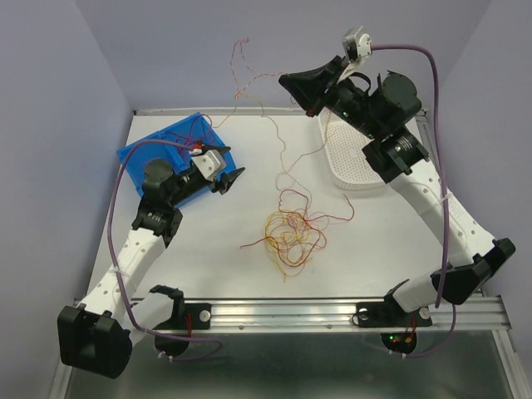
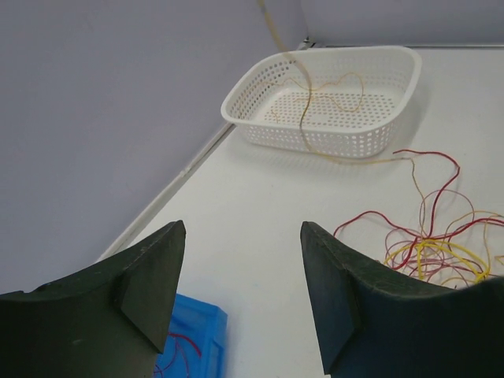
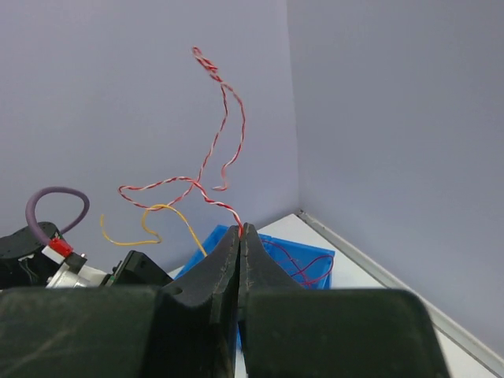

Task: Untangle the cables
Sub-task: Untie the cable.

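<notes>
R hand [image 3: 241, 230] pinching cable strand [image 3: 194, 184], prob. red-white twist; L hand [image 2: 242, 236] spread, empty.

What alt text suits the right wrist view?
The black right gripper is shut on a twisted red-and-white wire strand curling up against a lavender wall. A yellow-orange wire strand and a blue plastic bin lie behind.

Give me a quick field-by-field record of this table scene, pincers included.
Left pincer: open, empty, over edge of blue plastic tray
Right pincer: shut on red-and-white twisted wire strand, raised
Tangle of thin red and yellow cables: loose heap between tray and basket
White perforated plastic basket: yellow strand inside
Blue tray: red strands inside
</notes>
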